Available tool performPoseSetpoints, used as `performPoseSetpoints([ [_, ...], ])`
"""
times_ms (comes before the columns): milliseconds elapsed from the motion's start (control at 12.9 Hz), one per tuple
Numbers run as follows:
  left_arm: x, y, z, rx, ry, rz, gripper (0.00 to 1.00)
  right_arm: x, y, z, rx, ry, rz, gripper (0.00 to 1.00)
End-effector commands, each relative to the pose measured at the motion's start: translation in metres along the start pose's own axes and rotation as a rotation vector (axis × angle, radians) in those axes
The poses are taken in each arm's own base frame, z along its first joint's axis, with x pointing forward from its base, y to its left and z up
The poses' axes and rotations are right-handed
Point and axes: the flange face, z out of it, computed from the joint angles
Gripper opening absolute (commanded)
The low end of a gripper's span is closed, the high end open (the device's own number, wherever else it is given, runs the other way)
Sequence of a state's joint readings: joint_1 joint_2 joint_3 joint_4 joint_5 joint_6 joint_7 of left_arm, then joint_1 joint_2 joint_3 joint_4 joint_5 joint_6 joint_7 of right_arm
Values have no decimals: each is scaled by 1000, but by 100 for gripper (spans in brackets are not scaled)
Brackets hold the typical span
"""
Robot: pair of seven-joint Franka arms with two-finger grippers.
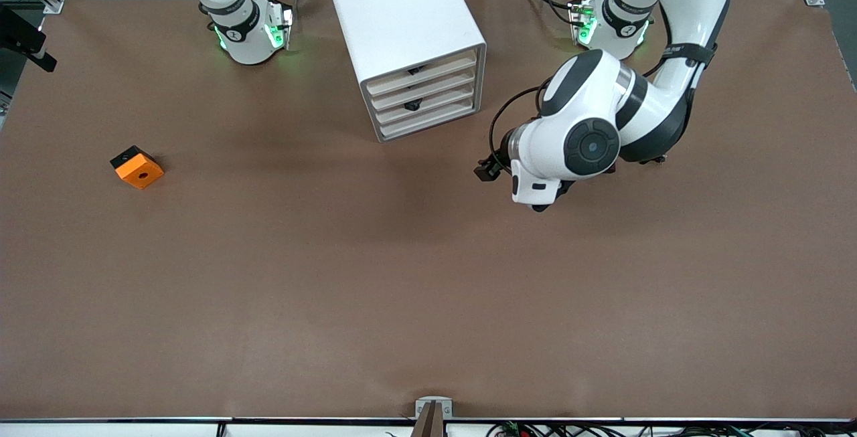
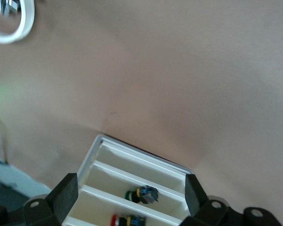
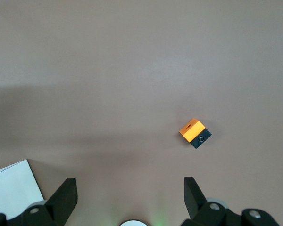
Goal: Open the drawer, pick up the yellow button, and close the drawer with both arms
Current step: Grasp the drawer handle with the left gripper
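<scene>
Front view: one white cabinet point(image 1: 408, 42) shows four beige compartments, all open, and one orange block point(image 1: 137, 167) lies toward the right arm's end.

Left wrist view: left gripper point(image 2: 129, 194), fingers spread and empty, is in front of the white cabinet point(image 2: 104, 162) with two push-buttons point(image 2: 142, 194).

Right wrist view: right gripper point(image 3: 129, 194) spread, empty, waiting.
</scene>
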State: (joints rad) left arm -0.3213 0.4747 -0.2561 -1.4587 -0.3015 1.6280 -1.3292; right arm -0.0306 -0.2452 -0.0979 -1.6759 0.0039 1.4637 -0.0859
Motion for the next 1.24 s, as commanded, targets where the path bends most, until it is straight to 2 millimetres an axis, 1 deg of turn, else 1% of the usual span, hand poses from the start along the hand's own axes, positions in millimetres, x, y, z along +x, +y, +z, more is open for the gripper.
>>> performPoseSetpoints([
  [0, 5, 13, 16, 10, -72, -141, 100, -4, -2, 1, -22, -6, -8, 100],
  [77, 4, 16, 21, 12, -138, -217, 100, -4, -5, 1, -36, -4, -16, 100],
  [155, 8, 20, 30, 24, -198, -286, 100, -2, -10, 1, -50, -2, -30, 100],
  [232, 14, 23, 36, 30, -222, -339, 100, -2, -15, 1, -56, -4, -41, 100],
  [309, 19, 27, 48, 50, -229, -391, 100, -2, -17, 2, -55, -7, -46, 100],
  [541, 28, 30, 56, 73, -242, -567, 100, -3, -17, 0, -55, -7, -122, 100],
  [696, 22, 32, 62, 106, -265, -676, 100, -3, -17, 1, -55, -9, -132, 100],
  [773, 22, 31, 62, 123, -256, -702, 100, -3, -19, 1, -55, -12, -135, 100],
  [851, 28, 26, 63, 153, -260, -713, 100, 0, -27, 6, -54, -21, -147, 100],
  [928, 38, 22, 72, 199, -267, -727, 100, 0, -31, 8, -53, -29, -149, 100],
  [1005, 42, 20, 81, 241, -281, -733, 100, 0, -31, 6, -53, -27, -148, 100],
  [1160, 39, 17, 99, 326, -277, -757, 100, 0, -30, 7, -50, -28, -146, 100],
])
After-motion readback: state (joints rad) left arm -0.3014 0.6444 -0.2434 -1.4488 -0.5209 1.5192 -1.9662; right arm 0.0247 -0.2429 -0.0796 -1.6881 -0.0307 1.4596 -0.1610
